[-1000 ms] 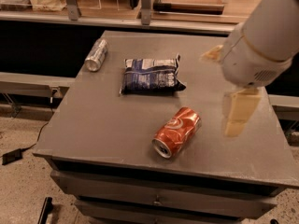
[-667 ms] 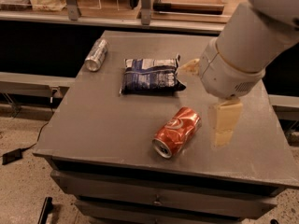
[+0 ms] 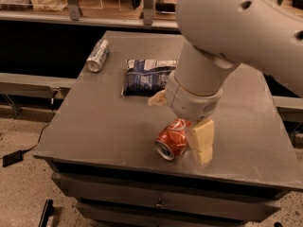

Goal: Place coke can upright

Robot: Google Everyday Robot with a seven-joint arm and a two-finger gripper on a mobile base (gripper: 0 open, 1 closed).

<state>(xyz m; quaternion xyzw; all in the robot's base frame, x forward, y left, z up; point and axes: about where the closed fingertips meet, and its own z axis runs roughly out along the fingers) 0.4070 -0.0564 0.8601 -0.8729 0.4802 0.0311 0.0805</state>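
The coke can (image 3: 170,142), red with white lettering, lies on its side near the front edge of the grey table (image 3: 104,126), its silver end facing the front left. My gripper (image 3: 178,130) hangs from the large white arm right over the can. One cream finger (image 3: 202,143) stands just to the right of the can, and the other (image 3: 156,100) shows behind it on the left. The fingers are apart, so the gripper is open and astride the can. The can's far end is hidden under the wrist.
A silver-grey can (image 3: 98,56) lies on its side at the table's back left. A dark blue snack bag (image 3: 146,74) lies flat behind the gripper. A shelf with rails runs behind the table. A cable lies on the floor at the left.
The arm has swung left and down from the table's right side. The gripper now sits over the coke can. The can has not moved.
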